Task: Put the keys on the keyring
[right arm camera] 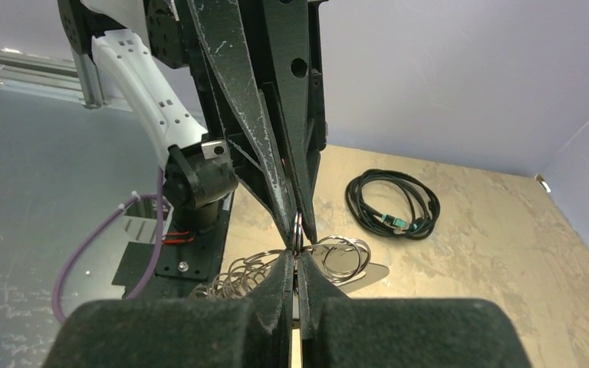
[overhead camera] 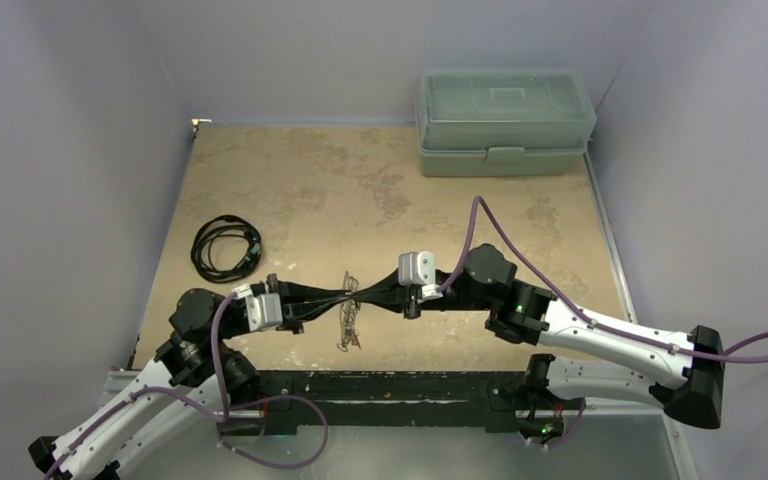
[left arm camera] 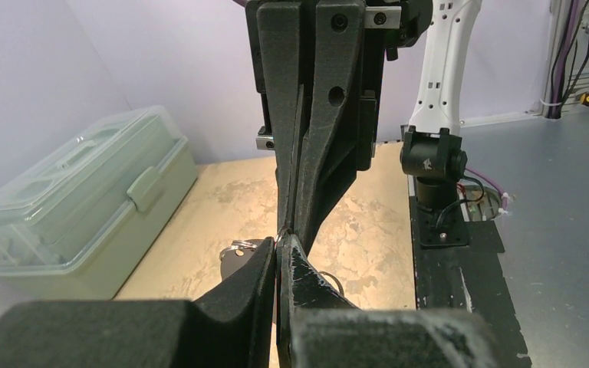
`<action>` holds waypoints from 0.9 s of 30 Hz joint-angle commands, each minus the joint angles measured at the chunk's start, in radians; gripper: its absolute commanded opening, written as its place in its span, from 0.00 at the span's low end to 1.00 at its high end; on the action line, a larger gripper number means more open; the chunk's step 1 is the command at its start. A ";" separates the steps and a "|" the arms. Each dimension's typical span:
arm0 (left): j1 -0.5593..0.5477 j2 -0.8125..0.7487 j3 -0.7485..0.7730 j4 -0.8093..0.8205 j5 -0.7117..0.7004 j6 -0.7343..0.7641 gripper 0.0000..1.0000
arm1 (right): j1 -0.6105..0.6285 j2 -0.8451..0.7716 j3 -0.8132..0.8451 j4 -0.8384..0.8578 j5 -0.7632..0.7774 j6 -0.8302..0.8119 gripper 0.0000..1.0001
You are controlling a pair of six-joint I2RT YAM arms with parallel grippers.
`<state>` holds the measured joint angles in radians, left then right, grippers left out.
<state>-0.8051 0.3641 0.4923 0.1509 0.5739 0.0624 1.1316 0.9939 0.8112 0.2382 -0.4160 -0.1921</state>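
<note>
Start at the left of the bench [overhead camera: 360, 190]: a black coiled cable [overhead camera: 225, 247] lies by itself, well apart from the work, and plays no part in the job.

Your left pincer [left arm camera: 279, 249] reaches in toward the middle with its fingers pressed together. From the right wrist view it looks clamped on a thin wire ring belonging to the keyring [overhead camera: 348, 325].

The keyring is at the centre, directly under the point where the two arms meet tip to tip. Its flat plate and a tangle of loops spread below and just beside the fingertips. You cannot tell from these views whether the plate hangs free or rests on the bench.

Your right pincer [right arm camera: 297, 264] comes in from the other side with its fingers together as well, their tips right against the same ring. Whether it grips that ring or only touches it cannot be told.

At the far right back corner, a pale green lidded box [overhead camera: 505, 120] stands closed.

As for progress, the keys are too small to pick out among the loops, so you cannot confirm that any one is threaded on. Judging by both arms meeting at a single ring, you are passing the keyring from your left pincer to your right, and the task is not shown finished.
</note>
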 commanded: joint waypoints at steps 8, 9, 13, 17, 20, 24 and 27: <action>0.003 0.046 0.044 -0.053 0.046 0.055 0.31 | 0.004 -0.008 0.059 -0.109 -0.023 -0.056 0.00; 0.003 0.050 0.061 -0.073 0.046 0.065 0.34 | 0.003 -0.006 0.067 -0.127 -0.019 -0.061 0.00; 0.003 0.082 0.149 -0.226 0.026 0.119 0.43 | 0.004 0.001 0.099 -0.202 -0.002 -0.077 0.00; 0.004 0.121 0.245 -0.381 0.002 0.167 0.44 | 0.003 0.016 0.141 -0.286 0.031 -0.094 0.00; 0.004 0.138 0.306 -0.473 -0.002 0.187 0.43 | 0.003 0.038 0.200 -0.377 0.063 -0.117 0.00; 0.003 0.171 0.386 -0.590 -0.014 0.218 0.39 | 0.003 0.049 0.252 -0.464 0.096 -0.132 0.00; 0.003 0.191 0.401 -0.611 -0.022 0.220 0.37 | 0.003 0.053 0.299 -0.546 0.127 -0.137 0.00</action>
<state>-0.7990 0.5274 0.8452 -0.3660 0.5674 0.2485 1.1320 1.0523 1.0172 -0.2096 -0.3492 -0.3016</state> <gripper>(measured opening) 0.385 0.008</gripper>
